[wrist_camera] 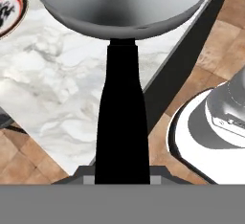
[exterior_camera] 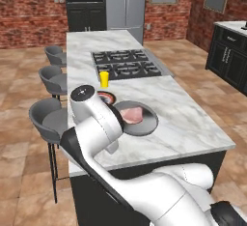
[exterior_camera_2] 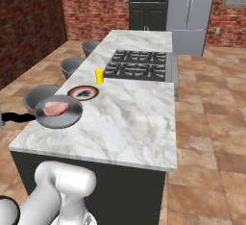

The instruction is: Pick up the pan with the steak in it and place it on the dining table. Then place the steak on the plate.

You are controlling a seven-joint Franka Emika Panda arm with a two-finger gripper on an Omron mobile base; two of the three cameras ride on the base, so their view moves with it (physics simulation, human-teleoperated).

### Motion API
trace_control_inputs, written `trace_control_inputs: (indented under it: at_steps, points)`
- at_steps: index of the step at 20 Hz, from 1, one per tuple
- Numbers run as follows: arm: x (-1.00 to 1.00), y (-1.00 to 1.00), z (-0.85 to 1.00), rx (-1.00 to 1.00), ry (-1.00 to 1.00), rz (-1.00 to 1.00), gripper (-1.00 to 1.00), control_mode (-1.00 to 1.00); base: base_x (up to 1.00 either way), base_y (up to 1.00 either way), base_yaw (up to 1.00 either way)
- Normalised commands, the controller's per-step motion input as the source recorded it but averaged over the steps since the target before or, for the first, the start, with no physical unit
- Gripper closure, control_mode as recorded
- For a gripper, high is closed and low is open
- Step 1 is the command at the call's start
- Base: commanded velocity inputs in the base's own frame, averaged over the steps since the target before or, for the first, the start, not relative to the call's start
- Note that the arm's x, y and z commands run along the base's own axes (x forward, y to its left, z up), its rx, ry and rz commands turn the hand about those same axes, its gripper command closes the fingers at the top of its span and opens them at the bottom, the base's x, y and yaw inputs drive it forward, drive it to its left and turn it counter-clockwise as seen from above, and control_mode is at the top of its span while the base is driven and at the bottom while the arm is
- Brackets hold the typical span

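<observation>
Currently gripper [wrist_camera: 122, 177] clamped on long black handle of round grey metal pan [exterior_camera_2: 61, 115]. Pink triangular steak [exterior_camera_2: 55, 107] inside; pan over white marble dining table [exterior_camera_2: 129, 118], beside red-rimmed plate [exterior_camera_2: 82, 92].

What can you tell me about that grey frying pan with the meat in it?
The pan is round, shallow, grey and metallic-looking, with a long straight black handle. A pink slab of steak lies inside it. It sits over the near corner of the white marble dining table, beside a red-rimmed plate; whether it rests on the top or is just lifted I cannot tell. The handle sticks out past the table's edge, and the claw is shut on its end.
</observation>
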Motion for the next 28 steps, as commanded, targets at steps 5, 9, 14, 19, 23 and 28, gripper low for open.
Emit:
trace_control_inputs:
  at_steps: [5, 9, 14, 19, 23, 28]
  points:
    - [0.66, 0.01, -0.4, 0.0, 0.08, 0.0, 1.0, -1.0, 0.0, 0.0, 0.0]
    - [0.41, 0.06, -0.49, 0.0, 0.09, 0.0, 1.0, -1.0, 0.0, 0.0, 0.0]
    - [0.23, 0.1, -0.33, -0.03, 0.03, 0.0, 1.0, -1.0, 0.0, 0.0, 0.0]
    - [0.02, 0.0, -0.02, -0.01, 0.01, 0.0, 1.0, -1.0, 0.0, 0.0, 0.0]
    - [0.34, 0.02, -0.13, -0.01, 0.03, 0.0, 1.0, -1.0, 0.0, 0.0, 0.0]
    - [0.55, 0.05, -0.26, 0.0, 0.08, 0.0, 1.0, -1.0, 0.0, 0.0, 0.0]
